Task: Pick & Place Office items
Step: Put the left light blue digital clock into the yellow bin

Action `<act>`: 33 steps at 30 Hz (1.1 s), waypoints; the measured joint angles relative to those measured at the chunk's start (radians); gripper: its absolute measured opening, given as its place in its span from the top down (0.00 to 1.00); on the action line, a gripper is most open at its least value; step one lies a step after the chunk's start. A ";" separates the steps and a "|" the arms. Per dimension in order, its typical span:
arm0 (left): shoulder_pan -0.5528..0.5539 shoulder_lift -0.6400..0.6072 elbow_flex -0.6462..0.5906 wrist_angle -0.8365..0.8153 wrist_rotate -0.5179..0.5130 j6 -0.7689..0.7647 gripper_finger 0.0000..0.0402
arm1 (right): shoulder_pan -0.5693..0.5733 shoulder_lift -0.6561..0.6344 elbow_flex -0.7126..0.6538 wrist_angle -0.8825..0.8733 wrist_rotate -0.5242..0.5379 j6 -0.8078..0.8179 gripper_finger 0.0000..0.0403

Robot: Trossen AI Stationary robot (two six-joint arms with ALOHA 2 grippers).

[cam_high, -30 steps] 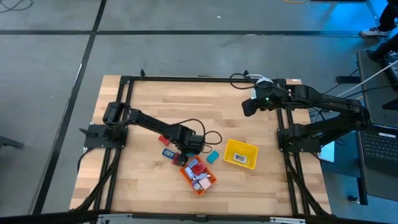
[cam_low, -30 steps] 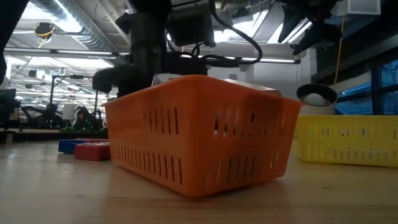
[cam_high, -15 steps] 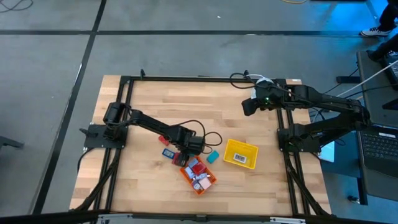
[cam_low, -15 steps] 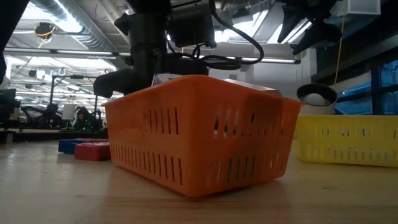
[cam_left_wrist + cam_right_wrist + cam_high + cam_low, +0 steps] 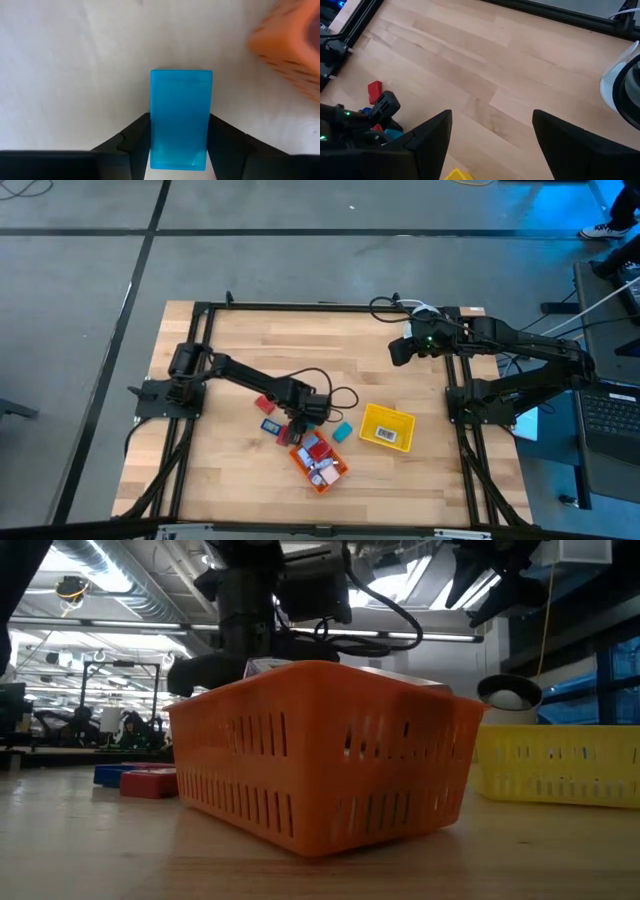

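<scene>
Near the middle of the high view, the left gripper sits low over the wooden surface, just up and left of the orange basket. Its wrist view shows why: a blue block stands lengthwise between the two dark fingers, whose inner faces lie against its long sides, so the block looks clamped, or very nearly so, square in the grip. A hold on the flat long sides should keep the piece from twisting when it is lifted. One corner of the basket shows blurred at the upper right of that wrist view, so the carry into it would be short. The basket already holds several red, pink and white pieces. Other office items lie loose on the surface: a red piece and a blue piece just left of the gripper, and a teal block between the basket and the yellow tray. The right gripper waits at the upper right of the surface, well apart from the work, with its fingers spread and nothing between them.
</scene>
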 joint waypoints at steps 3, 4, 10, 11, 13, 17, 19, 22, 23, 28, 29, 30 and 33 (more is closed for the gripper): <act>0.013 0.001 0.024 -0.030 -0.006 0.004 0.60 | 0.000 0.000 0.000 0.000 0.000 -0.001 0.30; 0.018 0.002 0.033 -0.037 -0.008 0.005 0.60 | 0.000 0.000 0.000 0.000 0.001 -0.001 0.30; 0.091 0.011 0.095 -0.055 -0.072 0.016 0.61 | -0.003 0.000 0.000 0.017 0.016 -0.012 0.30; 0.109 0.011 0.109 -0.056 -0.076 0.017 0.61 | -0.005 0.000 0.000 0.020 0.016 -0.018 0.30; 0.142 0.010 0.147 -0.057 -0.060 0.018 0.61 | -0.011 0.000 0.000 0.023 0.017 -0.026 0.30; 0.192 0.008 0.214 -0.046 -0.025 0.044 0.61 | -0.025 -0.002 0.000 0.090 0.104 -0.092 0.30; 0.209 0.007 0.238 -0.032 0.007 0.045 0.61 | -0.036 -0.007 0.016 0.134 0.184 -0.137 0.30; 0.223 0.007 0.261 -0.008 0.033 0.044 0.61 | -0.075 -0.008 0.082 0.253 0.280 -0.221 0.30; 0.223 0.007 0.270 0.002 0.052 0.044 0.61 | -0.092 -0.008 0.109 0.282 0.305 -0.265 0.30; 0.208 0.005 0.320 0.053 0.101 0.044 0.61 | -0.191 -0.008 0.275 0.338 0.372 -0.426 0.30; 0.201 0.005 0.327 0.067 0.108 0.044 0.61 | -0.210 -0.008 0.306 0.333 0.375 -0.450 0.30; 0.193 0.005 0.335 0.078 0.120 0.044 0.61 | -0.226 -0.008 0.339 0.324 0.380 -0.473 0.30; 0.165 0.005 0.369 0.103 0.138 0.044 0.61 | -0.269 -0.009 0.428 0.257 0.400 -0.538 0.30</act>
